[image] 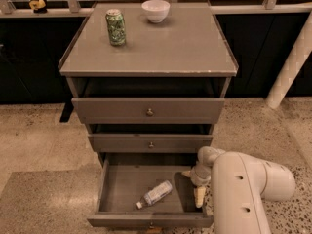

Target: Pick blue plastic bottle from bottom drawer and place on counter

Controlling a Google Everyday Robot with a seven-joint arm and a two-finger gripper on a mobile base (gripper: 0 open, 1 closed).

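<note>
White arm [243, 189] entering from the lower right, its thick rounded links bending leftward to a narrower wrist [208, 157], below which the gripper [197, 189] hangs pointing downward, low in the view and right of centre.

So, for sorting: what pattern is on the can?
Green speckled can on the counter, camera view; end effector at the bottom drawer.
</note>
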